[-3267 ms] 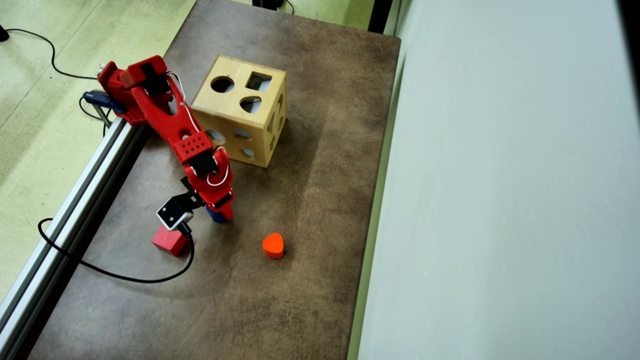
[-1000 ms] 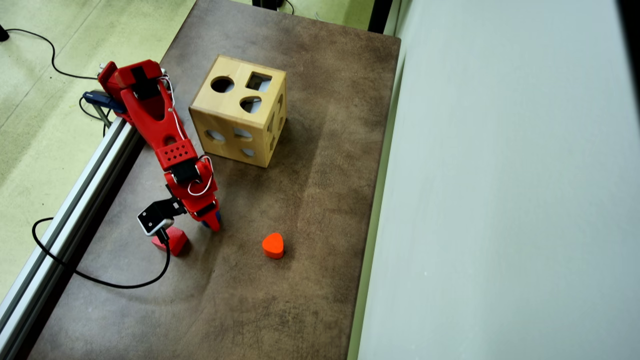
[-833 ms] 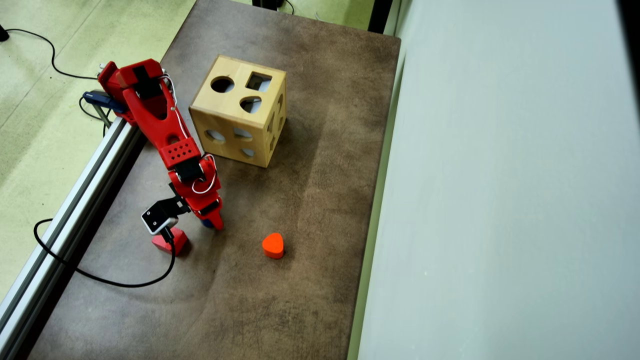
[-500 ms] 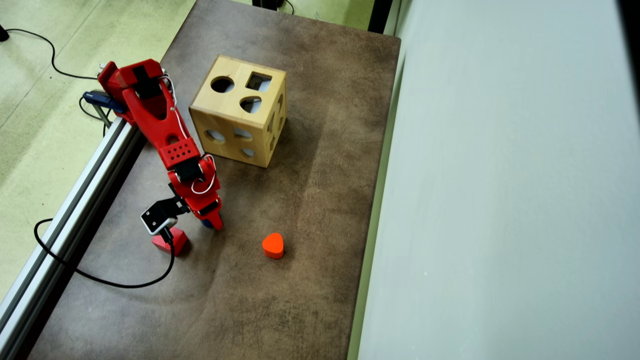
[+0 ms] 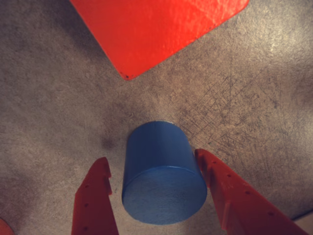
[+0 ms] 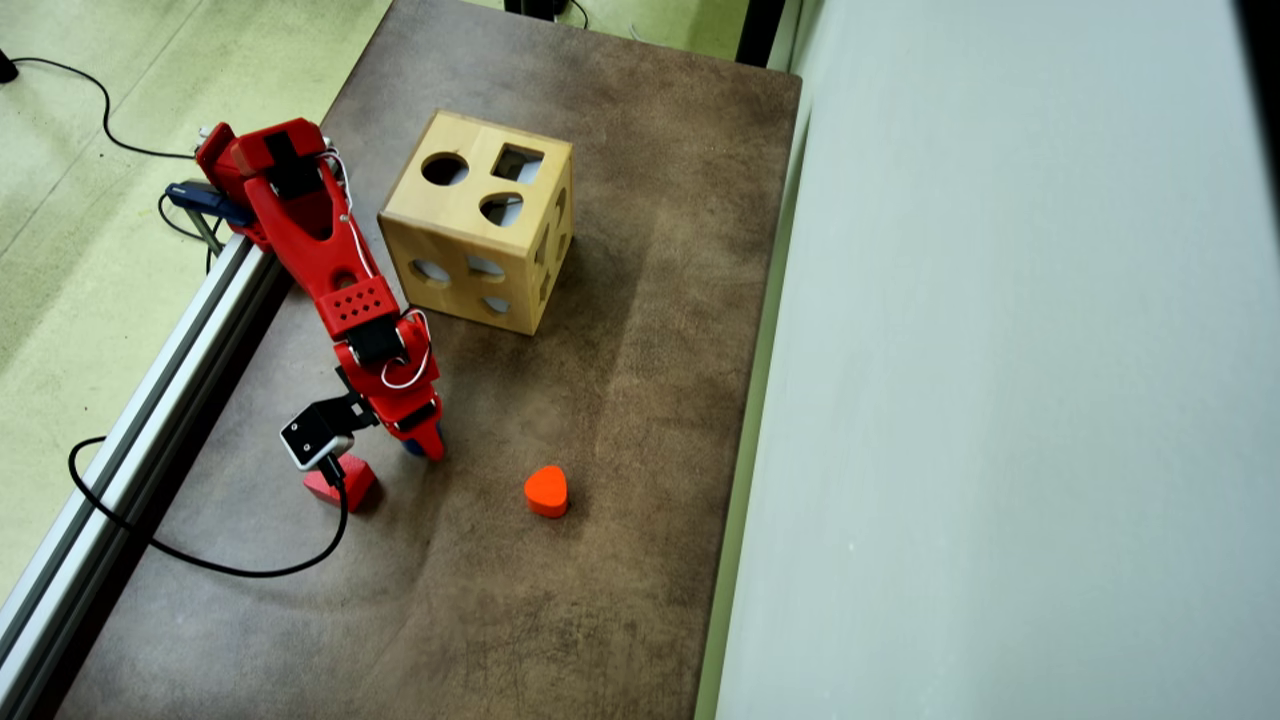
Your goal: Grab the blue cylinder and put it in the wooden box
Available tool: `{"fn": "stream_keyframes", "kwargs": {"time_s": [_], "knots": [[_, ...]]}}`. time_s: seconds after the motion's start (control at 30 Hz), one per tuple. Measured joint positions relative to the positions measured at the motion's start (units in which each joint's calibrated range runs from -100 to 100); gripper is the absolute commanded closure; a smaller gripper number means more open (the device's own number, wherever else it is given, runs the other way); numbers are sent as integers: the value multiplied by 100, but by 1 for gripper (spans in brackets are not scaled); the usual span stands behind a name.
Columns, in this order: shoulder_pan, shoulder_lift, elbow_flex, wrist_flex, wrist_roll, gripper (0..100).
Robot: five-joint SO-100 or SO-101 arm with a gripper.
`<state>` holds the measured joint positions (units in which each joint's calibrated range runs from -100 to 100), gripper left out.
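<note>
In the wrist view, the blue cylinder (image 5: 164, 174) is seen at the lower centre of the frame, standing on a mottled brown tabletop (image 5: 254, 98) with its flat round top turned toward the camera. The red hand (image 5: 156, 171) is spread around it: one finger (image 5: 95, 196) is set just apart at lower left with a thin gap showing, while the other finger (image 5: 230, 191) appears to touch or nearly touch the cylinder's side at lower right. Nothing is yet pinched. A flat red-orange shape (image 5: 156, 29) fills the upper part of the frame; what it is cannot be told.

In the overhead view, the hand (image 6: 415, 445) is lowered at centre left, with only a sliver of blue showing beneath it. The wooden box (image 6: 480, 225) is placed toward the upper centre, its cut-outs facing up. A red cube (image 6: 340, 482) lies just left of the hand, and an orange rounded-triangle block (image 6: 546, 491) to its right.

For a sound grasp, the hand is best centred so both fingers meet the curved side evenly before being closed, so that the cylinder is not pushed sideways.
</note>
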<state>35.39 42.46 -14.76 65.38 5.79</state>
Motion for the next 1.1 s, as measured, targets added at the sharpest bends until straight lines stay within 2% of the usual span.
{"fn": "stream_keyframes", "kwargs": {"time_s": [0.43, 0.67, 1.1], "knots": [[0, 0, 0, 0, 0, 73], [79, 0, 0, 0, -5, 82], [57, 0, 0, 0, 0, 83]]}}
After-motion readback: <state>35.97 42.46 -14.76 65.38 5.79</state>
